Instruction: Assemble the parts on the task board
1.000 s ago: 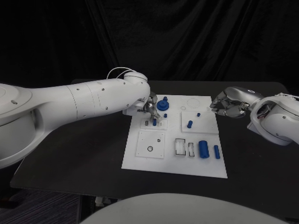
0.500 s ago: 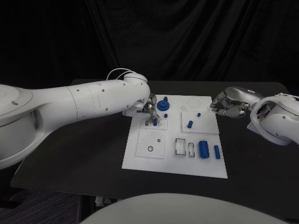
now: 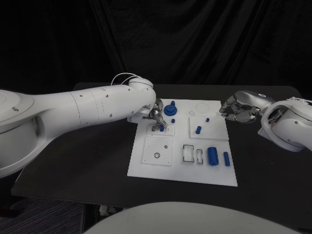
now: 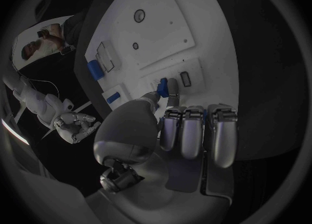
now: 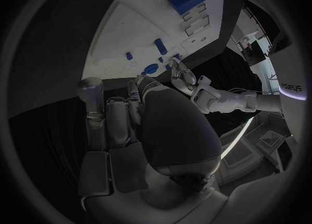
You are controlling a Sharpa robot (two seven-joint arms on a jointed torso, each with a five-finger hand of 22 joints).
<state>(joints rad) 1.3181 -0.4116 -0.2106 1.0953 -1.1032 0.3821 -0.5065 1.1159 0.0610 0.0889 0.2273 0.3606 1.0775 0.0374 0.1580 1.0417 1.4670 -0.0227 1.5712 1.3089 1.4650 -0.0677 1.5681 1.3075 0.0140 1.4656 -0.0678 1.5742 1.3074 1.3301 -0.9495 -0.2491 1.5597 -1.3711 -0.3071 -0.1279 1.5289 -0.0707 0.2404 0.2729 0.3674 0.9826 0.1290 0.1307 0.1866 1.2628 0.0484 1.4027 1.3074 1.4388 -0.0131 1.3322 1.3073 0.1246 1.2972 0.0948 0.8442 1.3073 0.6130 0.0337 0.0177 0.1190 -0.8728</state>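
The white task board [image 3: 152, 165] lies mid-table. My left hand [image 3: 156, 113] hovers over its far left corner and pinches a small blue part [image 3: 160, 127] between thumb and a finger. In the left wrist view that small blue part [image 4: 164, 86] stands at a narrow slot, beside an empty slot [image 4: 185, 78]. My right hand [image 3: 237, 108] stays off the board's far right edge, fingers curled in on nothing. The right wrist view shows the curled fingers [image 5: 117, 120] short of the board [image 5: 130, 26].
A blue knob [image 3: 170, 109] stands by the left hand. A blue peg [image 3: 198, 129] and a tiny one [image 3: 207, 119] stand on the far right panel. A thick blue cylinder [image 3: 212, 155] and a slim blue bar [image 3: 226, 158] lie at the near right.
My left arm has shifted very slightly while the pinched blue part stays at the slot. The right hand has not moved.
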